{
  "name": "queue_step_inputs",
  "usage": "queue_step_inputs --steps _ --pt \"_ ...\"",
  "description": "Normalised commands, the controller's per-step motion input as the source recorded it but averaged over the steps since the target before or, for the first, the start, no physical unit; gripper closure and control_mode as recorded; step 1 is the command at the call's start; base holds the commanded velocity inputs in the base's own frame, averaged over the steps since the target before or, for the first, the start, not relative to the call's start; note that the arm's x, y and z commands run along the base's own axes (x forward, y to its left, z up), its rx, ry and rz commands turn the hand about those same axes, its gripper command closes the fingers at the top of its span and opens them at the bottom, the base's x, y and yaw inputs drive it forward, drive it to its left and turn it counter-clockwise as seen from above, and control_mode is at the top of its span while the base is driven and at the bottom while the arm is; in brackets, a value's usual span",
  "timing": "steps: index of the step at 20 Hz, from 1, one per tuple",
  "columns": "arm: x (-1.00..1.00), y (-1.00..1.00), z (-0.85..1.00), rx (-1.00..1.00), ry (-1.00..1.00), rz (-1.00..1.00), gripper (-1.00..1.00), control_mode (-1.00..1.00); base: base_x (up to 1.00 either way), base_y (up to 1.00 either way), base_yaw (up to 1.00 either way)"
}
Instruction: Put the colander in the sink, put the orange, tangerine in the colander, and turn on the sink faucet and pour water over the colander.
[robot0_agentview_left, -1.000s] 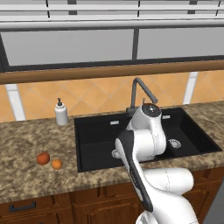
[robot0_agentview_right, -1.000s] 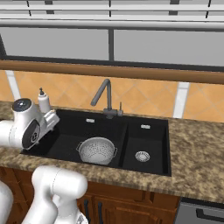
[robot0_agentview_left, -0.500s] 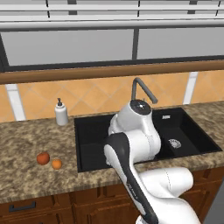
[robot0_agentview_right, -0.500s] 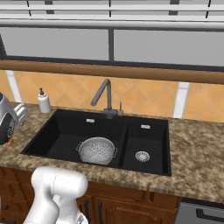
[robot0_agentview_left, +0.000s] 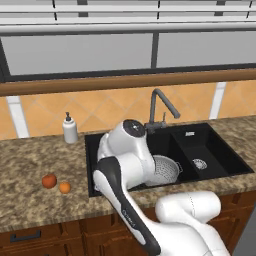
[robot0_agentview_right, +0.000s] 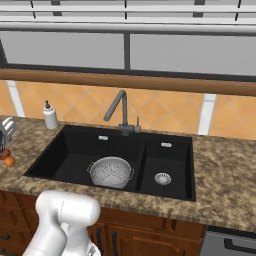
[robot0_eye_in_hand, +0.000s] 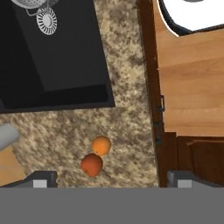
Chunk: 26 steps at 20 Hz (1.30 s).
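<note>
1. The round silvery-white perforated metal colander (robot0_agentview_right: 111, 171) sat in the larger basin of the black rectangular two-basin sink (robot0_agentview_right: 70, 145).
2. The darker orange-red fruit (robot0_eye_in_hand: 92, 164) and paler orange fruit (robot0_eye_in_hand: 101, 145) lay close together on the speckled brown granite table (robot0_eye_in_hand: 127, 127).
3. The end effector (robot0_eye_in_hand: 111, 179) hung to the right of them, fingers spread wide, holding nothing.

You see the round silvery perforated colander (robot0_agentview_left: 165, 170) half behind the white arm, its rim (robot0_eye_in_hand: 33, 3) cropped in your hand view; gripper fingertips barely showing at that view's bottom
</note>
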Motion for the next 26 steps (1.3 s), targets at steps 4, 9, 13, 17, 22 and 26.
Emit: queue_step_inputs --steps 4,9,13,17,22,26 --pt "0.34 0.93 -0.10 0.00 0.10 -0.14 -1.00 -1.00 0.00 0.00 0.00" --pt "0.38 0.73 -0.11 0.00 0.31 -0.15 -1.00 -1.00 0.00 0.00 0.00" --pt "0.35 0.74 -0.24 0.00 0.41 -0.16 -1.00 -1.00 0.00 0.00 0.00" --pt "0.06 0.75 -0.37 -0.06 0.23 -0.23 -1.00 -1.00 0.00 0.00 0.00" --pt "0.03 0.72 -0.41 -0.10 0.10 -0.35 -1.00 -1.00 0.00 0.00 0.00" --pt "0.00 0.74 -0.27 -0.05 0.08 -0.36 -1.00 -1.00 0.00 0.00 0.00"
